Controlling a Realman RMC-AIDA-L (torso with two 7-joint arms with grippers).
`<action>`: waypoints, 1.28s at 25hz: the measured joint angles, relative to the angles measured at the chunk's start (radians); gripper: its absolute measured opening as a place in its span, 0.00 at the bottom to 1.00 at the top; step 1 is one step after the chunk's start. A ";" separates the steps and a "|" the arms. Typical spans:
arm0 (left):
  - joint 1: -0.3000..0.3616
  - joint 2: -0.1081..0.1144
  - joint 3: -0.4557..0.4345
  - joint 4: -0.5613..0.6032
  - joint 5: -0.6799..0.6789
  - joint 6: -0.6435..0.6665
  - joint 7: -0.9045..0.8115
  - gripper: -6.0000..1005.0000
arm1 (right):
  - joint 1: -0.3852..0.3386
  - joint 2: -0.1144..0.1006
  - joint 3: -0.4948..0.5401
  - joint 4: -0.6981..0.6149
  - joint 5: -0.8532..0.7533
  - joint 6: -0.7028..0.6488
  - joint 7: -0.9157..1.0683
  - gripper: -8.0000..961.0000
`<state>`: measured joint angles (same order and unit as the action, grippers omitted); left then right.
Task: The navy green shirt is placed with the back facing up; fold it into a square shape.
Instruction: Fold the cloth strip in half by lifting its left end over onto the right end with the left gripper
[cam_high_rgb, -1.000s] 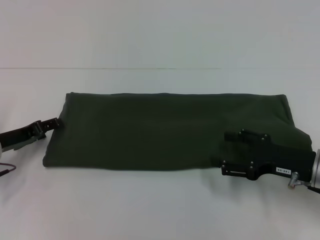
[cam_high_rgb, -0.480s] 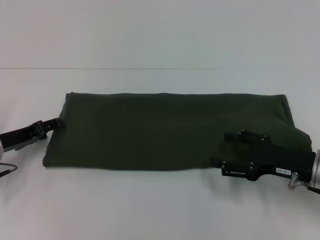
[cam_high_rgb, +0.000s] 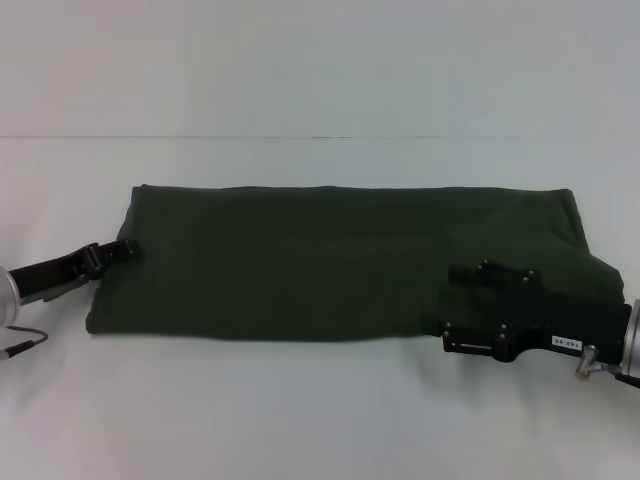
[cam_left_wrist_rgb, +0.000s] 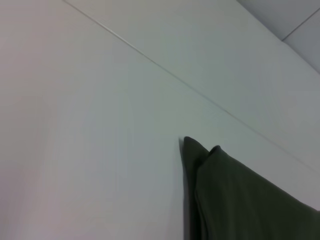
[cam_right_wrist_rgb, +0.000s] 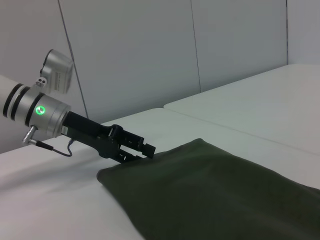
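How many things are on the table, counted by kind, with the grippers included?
Shirts: 1, the navy green shirt, folded into a long band.
Grippers: 2, the left gripper at the shirt's left end and the right gripper at its right end.
Total: 3.

navy green shirt (cam_high_rgb: 340, 258): dark olive fabric, plain surface up, no lettering visible; already folded into a long horizontal band, wider than deep; lies flat across the middle of the white table (cam_high_rgb: 320, 410); far edge straight, near edge slightly wavy; left end tapers toward the near corner; right end rounded and a bit puffed, near-right corner hidden; left wrist view shows layered fold edges at one corner (cam_left_wrist_rgb: 200, 152); no sleeves sticking out
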<state>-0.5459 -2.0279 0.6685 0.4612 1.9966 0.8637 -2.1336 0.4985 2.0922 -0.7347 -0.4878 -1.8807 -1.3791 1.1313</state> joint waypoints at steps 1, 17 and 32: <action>0.000 -0.001 0.001 0.000 0.000 0.001 0.000 0.74 | 0.000 0.000 0.000 0.000 0.000 0.000 0.000 0.94; -0.045 -0.039 0.060 -0.003 0.001 0.036 -0.009 0.73 | 0.001 0.000 0.000 0.000 0.000 -0.004 0.001 0.94; -0.044 -0.035 0.074 0.007 -0.002 0.049 -0.022 0.65 | 0.002 0.000 0.000 0.000 0.005 -0.008 0.002 0.94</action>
<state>-0.5899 -2.0625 0.7421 0.4684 1.9945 0.9122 -2.1552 0.5001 2.0922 -0.7347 -0.4878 -1.8761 -1.3868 1.1336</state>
